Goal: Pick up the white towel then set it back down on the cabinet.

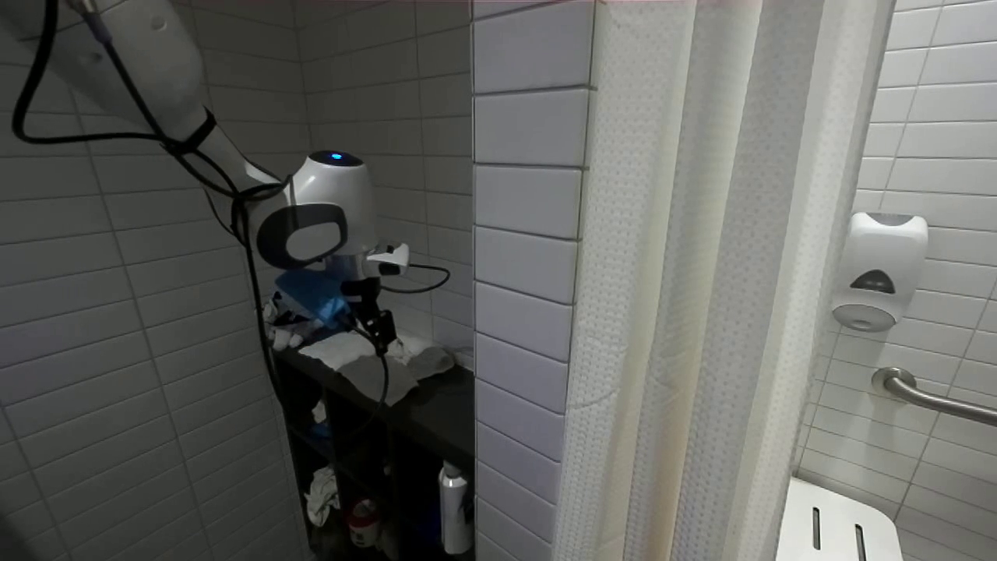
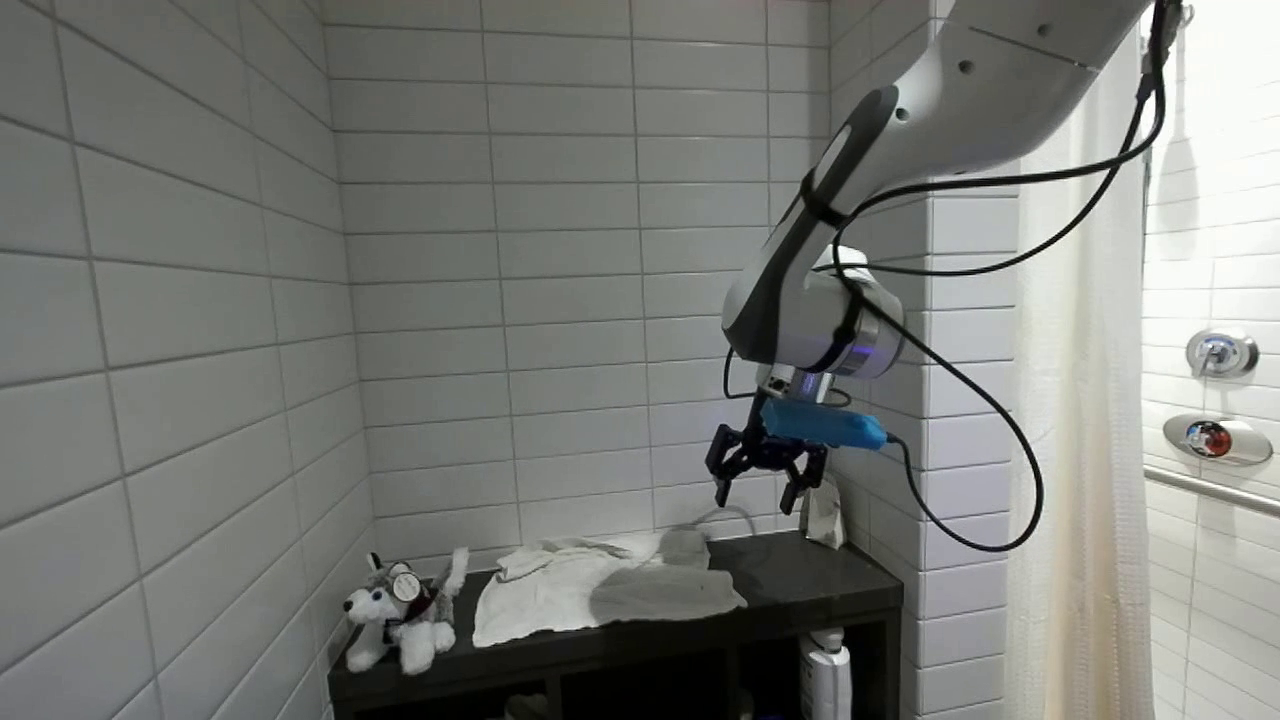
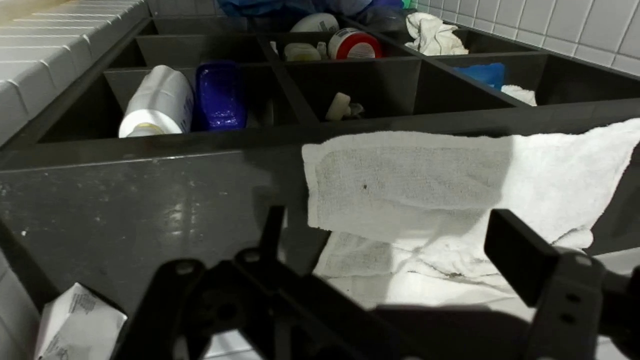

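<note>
Wht towel (image 2: 545, 600) lies on cabinet (image 2: 800, 570) nr plush dog (image 2: 400, 630); gripper (image 2: 756, 499) above cabinet w/ jaws apart.

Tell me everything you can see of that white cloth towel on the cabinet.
The thin, white woven-cloth towel lies spread on the dark, flat-topped cabinet, reaching roughly to its front edge. Its borders look uneven, and a small dark speck shows near one corner. Toward the white-tiled back wall it looks rumpled and layered. Part is in grey shadow. The open black two-fingered gripper hangs above, not touching it.
</note>
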{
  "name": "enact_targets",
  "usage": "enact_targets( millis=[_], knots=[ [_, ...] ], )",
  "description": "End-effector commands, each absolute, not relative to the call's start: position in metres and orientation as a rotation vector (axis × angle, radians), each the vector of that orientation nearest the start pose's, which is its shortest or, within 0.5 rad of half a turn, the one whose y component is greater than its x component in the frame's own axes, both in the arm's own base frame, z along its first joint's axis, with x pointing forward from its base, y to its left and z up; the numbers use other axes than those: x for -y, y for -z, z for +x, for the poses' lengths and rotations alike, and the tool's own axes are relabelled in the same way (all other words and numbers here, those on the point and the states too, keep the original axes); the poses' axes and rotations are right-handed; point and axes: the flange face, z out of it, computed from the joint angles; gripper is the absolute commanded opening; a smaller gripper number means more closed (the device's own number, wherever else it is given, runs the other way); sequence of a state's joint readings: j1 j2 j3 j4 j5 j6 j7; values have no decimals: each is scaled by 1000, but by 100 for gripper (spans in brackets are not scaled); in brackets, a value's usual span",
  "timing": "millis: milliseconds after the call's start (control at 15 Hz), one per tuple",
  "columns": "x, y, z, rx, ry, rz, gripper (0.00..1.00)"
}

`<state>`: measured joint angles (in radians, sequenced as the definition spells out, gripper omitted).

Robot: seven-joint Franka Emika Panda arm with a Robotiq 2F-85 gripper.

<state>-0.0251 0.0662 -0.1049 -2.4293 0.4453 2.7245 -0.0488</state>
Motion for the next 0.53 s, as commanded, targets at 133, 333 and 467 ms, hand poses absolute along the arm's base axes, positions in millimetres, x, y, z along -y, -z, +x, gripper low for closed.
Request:
enact_targets(
  millis=[133, 333, 467],
  knots=[
    [86, -292, 532, -724, 294, -2857, 100],
    [95, -291, 541, -729, 274, -2882, 100],
    [103, -292, 545, -711, 255, -2900, 100]
  ],
)
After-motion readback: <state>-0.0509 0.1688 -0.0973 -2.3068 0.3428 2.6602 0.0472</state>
